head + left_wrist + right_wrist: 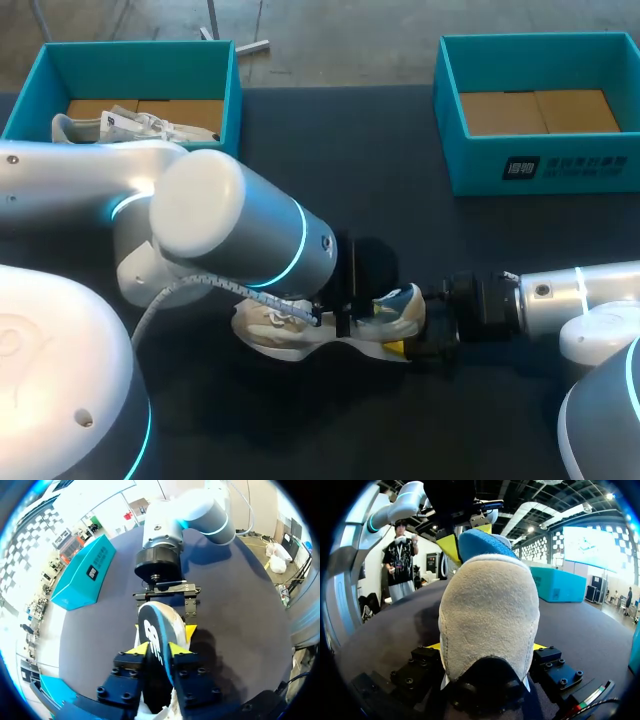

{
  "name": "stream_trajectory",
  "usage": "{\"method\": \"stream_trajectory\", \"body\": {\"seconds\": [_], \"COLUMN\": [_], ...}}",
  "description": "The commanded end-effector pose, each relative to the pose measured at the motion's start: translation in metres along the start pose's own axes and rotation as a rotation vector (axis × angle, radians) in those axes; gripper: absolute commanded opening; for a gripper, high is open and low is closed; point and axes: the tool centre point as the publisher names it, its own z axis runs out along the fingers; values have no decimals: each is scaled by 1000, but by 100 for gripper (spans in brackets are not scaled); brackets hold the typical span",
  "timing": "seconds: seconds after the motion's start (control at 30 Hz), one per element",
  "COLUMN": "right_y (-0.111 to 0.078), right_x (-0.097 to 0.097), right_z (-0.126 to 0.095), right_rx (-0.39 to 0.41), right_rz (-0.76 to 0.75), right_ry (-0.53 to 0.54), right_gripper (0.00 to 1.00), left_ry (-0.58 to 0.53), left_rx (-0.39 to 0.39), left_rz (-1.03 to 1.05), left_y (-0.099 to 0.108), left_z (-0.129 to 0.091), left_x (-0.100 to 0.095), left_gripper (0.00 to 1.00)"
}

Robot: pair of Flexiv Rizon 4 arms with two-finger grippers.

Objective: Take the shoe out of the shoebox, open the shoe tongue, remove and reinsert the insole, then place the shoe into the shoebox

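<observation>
The beige shoe (285,330) lies on the dark table between my two grippers. My right gripper (487,647) is shut on its suede heel (490,615), one finger on each side. A blue insole (152,632) with a white logo sticks up out of the shoe's heel end. My left gripper (158,649) reaches down over it, its yellow tips parted, with the insole standing between them. From the right wrist, the left gripper (467,537) shows just behind the heel, around the insole (480,542). In the head view my left arm hides much of the shoe.
A teal shoebox (225,90) at the back left holds a second pale shoe (130,125). Another teal shoebox (540,160) at the back right shows only its cardboard floor. My left arm's thick elbow (230,235) hangs over the table's middle.
</observation>
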Motion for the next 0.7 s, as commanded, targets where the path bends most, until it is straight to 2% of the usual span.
{"method": "stream_trajectory", "body": {"seconds": [0.03, 0.13, 0.3, 0.53, 0.7], "right_y": [1, 1, 1, 1, 1], "right_x": [1, 1, 1, 1, 1], "right_z": [2, 2, 2, 2, 2], "right_rx": [6, 6, 6, 6, 6], "right_rz": [0, 0, 0, 0, 0], "right_ry": [0, 0, 0, 0, 0], "right_gripper": [0, 0, 0, 0, 0], "left_ry": [8, -2, -41, -66, -74], "left_rx": [10, 25, 28, 22, 23], "left_rz": [1, 2, 0, -15, -28], "left_y": [2, 2, 2, 3, 1], "left_z": [3, 4, 9, 18, 22], "left_x": [2, 7, 14, 10, 4], "left_gripper": [36, 38, 33, 37, 36]}}
